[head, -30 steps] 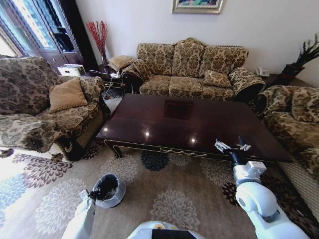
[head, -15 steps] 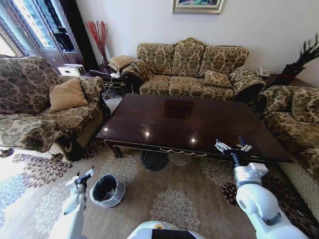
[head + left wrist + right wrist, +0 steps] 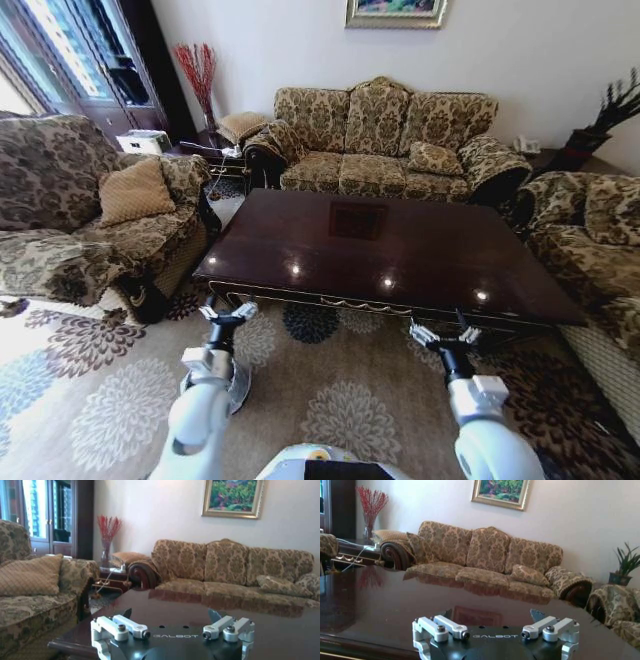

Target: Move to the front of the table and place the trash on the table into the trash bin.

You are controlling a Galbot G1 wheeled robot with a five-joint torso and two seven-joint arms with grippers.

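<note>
The table (image 3: 400,250) top is seen bare and glossy across its whole width, so free passage is offered above it. Its near edge is faced by the left gripper (image 3: 227,313) and the right gripper (image 3: 441,335), both held with fingers spread over open carpet (image 3: 340,390). The table's sides are closed in by an armchair (image 3: 90,220) on the left and a sofa (image 3: 590,250) on the right; the far side is blocked by a long sofa (image 3: 380,140).

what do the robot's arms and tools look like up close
Both arms are smooth, rounded white shells ending in a boxy white wrist. The left tool and right tool match: a black plate marked GALBOT in pale letters, silver-white metal link bars with dark bolts, and thin dark fingertips. No loose cables are visible.
</note>
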